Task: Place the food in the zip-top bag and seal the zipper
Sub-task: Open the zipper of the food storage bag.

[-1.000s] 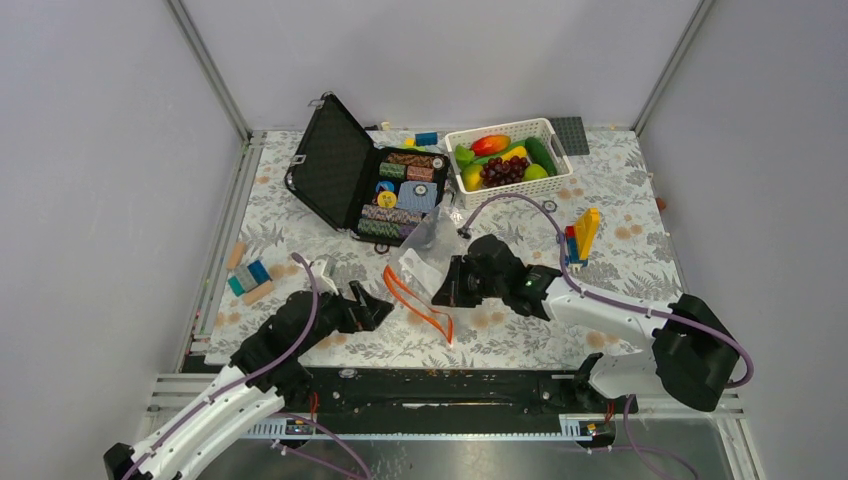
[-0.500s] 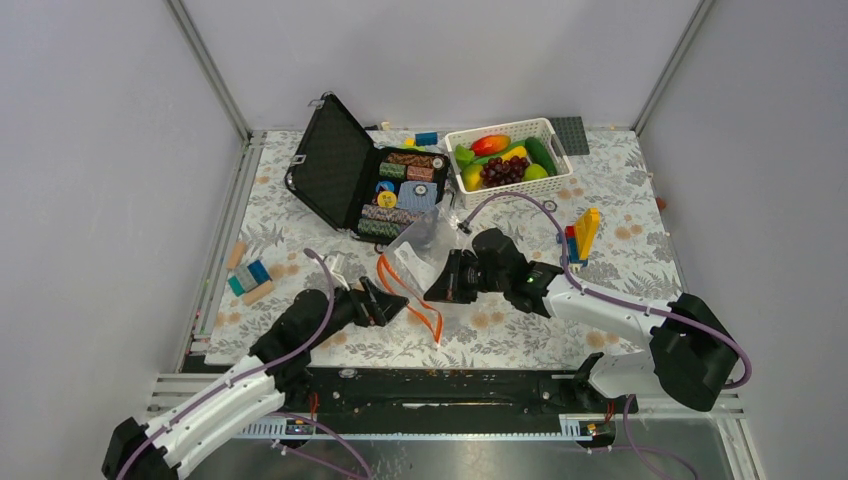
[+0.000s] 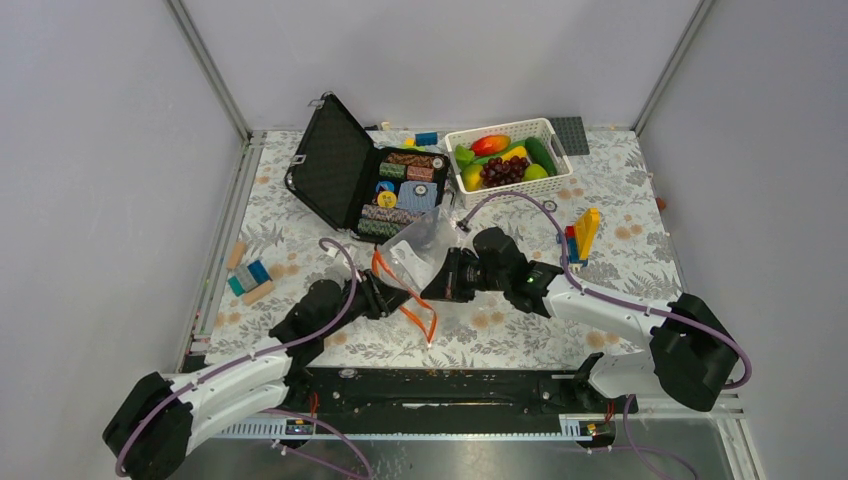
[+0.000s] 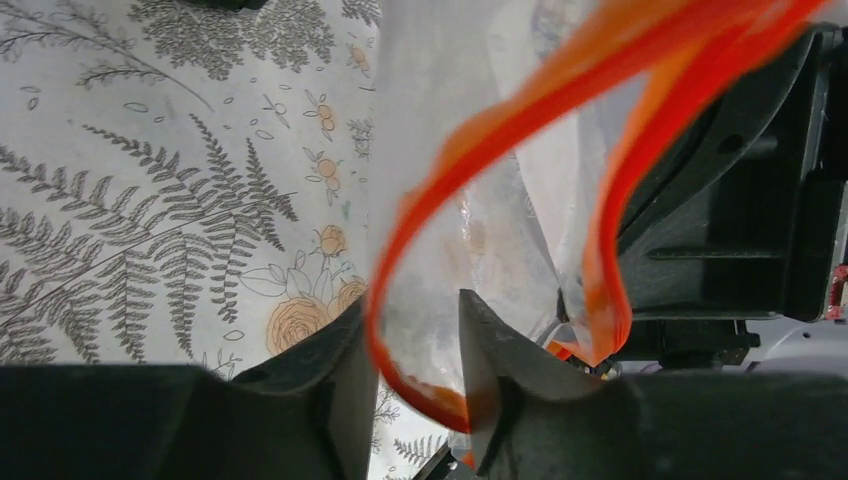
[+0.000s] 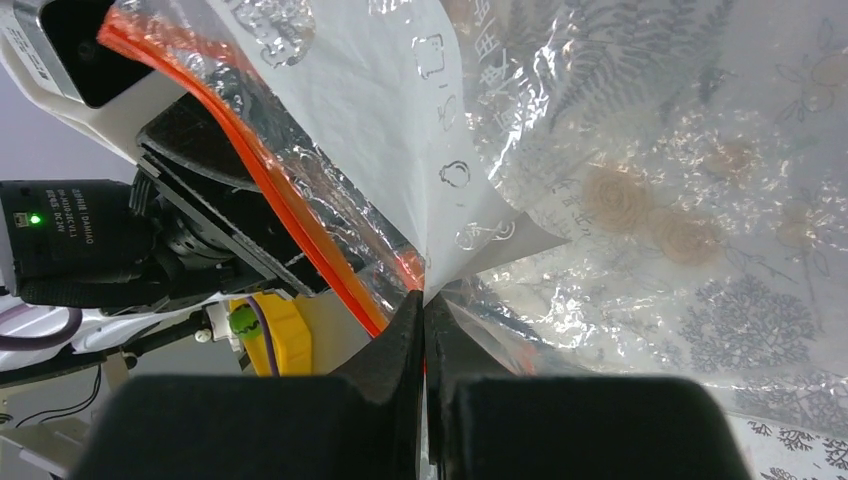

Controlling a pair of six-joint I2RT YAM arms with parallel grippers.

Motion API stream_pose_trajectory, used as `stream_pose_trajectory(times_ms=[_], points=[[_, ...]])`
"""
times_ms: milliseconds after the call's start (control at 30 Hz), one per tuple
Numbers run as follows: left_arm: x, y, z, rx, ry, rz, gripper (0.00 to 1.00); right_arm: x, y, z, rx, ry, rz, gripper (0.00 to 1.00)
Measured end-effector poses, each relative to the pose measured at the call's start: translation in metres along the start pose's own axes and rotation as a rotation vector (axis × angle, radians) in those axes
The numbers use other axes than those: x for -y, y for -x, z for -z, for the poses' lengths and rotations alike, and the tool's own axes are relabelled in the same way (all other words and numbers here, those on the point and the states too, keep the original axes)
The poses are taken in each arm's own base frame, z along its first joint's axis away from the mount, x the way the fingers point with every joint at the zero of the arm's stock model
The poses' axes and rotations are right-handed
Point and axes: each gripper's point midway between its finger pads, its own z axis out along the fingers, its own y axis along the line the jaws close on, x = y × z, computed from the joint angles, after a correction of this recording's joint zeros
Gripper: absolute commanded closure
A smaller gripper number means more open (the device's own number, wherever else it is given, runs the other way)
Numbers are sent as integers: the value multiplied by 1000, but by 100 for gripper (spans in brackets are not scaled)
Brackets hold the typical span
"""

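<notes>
The clear zip-top bag [image 3: 422,252] hangs over the table's middle between both arms. Its orange zipper [image 3: 417,303] gapes open in a loop. My right gripper [image 3: 452,276] is shut on the bag's right rim; the right wrist view shows its jaws [image 5: 422,300] pinched tight on the film [image 5: 650,150] beside the zipper [image 5: 290,190]. My left gripper [image 3: 384,291] is at the left rim. Its jaws [image 4: 410,305] stand narrowly apart, with the zipper [image 4: 480,150] and bag wall [image 4: 500,250] between them. The food [image 3: 503,160] lies in the white basket [image 3: 455,136] at the back.
An open black case [image 3: 372,182] of chip stacks stands at the back left of the bag. Toy bricks [image 3: 580,236] stand to the right, and several more [image 3: 250,279] lie at the left edge. A grey plate [image 3: 568,135] sits behind the basket.
My left gripper has moved right and forward onto the bag's left rim and narrowed from wide open. The right gripper has shifted the bag slightly left while staying shut on it.
</notes>
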Motion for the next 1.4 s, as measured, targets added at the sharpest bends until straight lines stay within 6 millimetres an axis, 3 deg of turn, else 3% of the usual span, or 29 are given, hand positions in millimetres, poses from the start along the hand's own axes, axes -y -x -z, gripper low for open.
stream_pose_trajectory(times_ms=[67,100,167,300,367,533,667,1000,1400], points=[[5,0,-2,-4,-22,15,100,-2,0,0,1,10,6,85],[7,0,-2,-5,-31,17,100,-3,1,0,2,14,12,68],[11,2,-1,-5,-41,20,100,-1,0,0,0,12,36,49],[24,16,4,-1,-23,12,100,4,0,12,8,-35,151,18],[36,29,9,25,-26,7,100,-4,6,26,51,-44,244,2],[51,51,20,72,-5,19,100,-42,16,59,189,12,484,0],[53,54,22,58,34,46,100,-57,17,63,236,14,610,0],[55,61,13,26,157,95,100,-60,27,37,278,-133,798,2],[68,61,5,-7,202,86,100,-28,53,22,349,-365,779,10]])
